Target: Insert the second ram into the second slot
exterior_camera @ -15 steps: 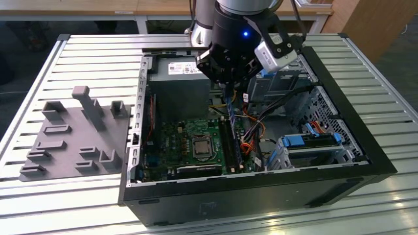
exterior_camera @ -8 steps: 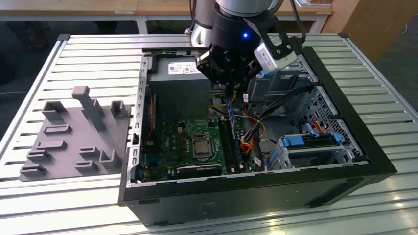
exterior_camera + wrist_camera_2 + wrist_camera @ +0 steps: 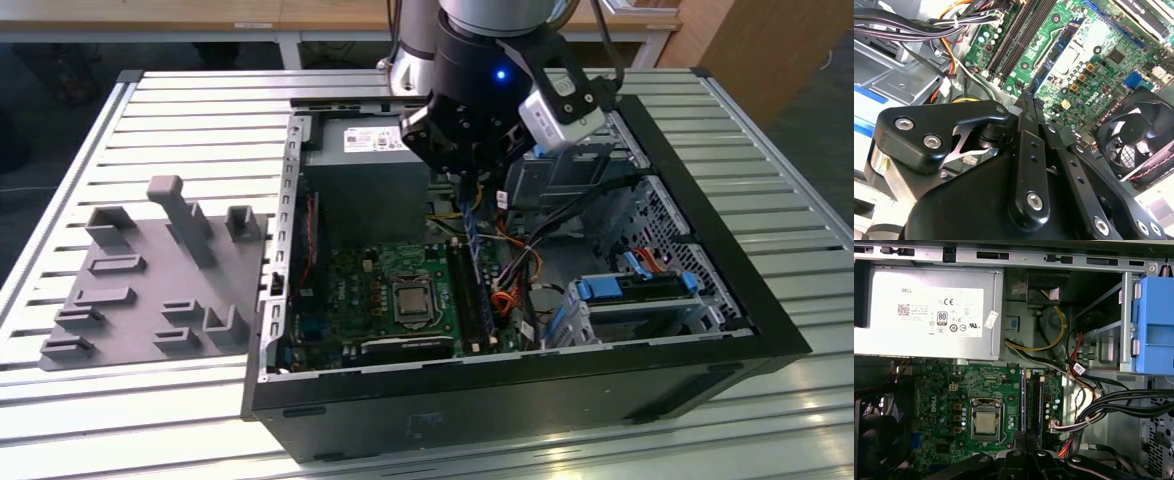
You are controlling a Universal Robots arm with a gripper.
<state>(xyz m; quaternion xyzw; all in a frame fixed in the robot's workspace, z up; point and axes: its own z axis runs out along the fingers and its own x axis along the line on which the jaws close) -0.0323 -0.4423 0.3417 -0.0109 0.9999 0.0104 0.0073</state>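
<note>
Here, gripper (image 3: 1026, 100) clamped on the thin blue ram stick (image 3: 467, 216), just above the motherboard slots (image 3: 471, 290), at the exterior view's right of the processor socket (image 3: 406, 297), inside the open computer case (image 3: 534, 372).

Setting: robotics lab or test workshop. Evidence:
- Work surface (image 3: 160, 110) is a slatted aluminium profile bed, not office furniture.
- Industrial robot arm (image 3: 474, 60) with a gripper (image 3: 466, 190) hangs over an open desktop computer case (image 3: 507, 385) lying on its side, motherboard (image 3: 387, 290) and power supply (image 3: 929, 312) exposed.
- Grey fixture plate (image 3: 147, 290) with upright pegs and holders sits beside the case.
- Plain wood-topped tables (image 3: 160, 15) stand behind.
</note>
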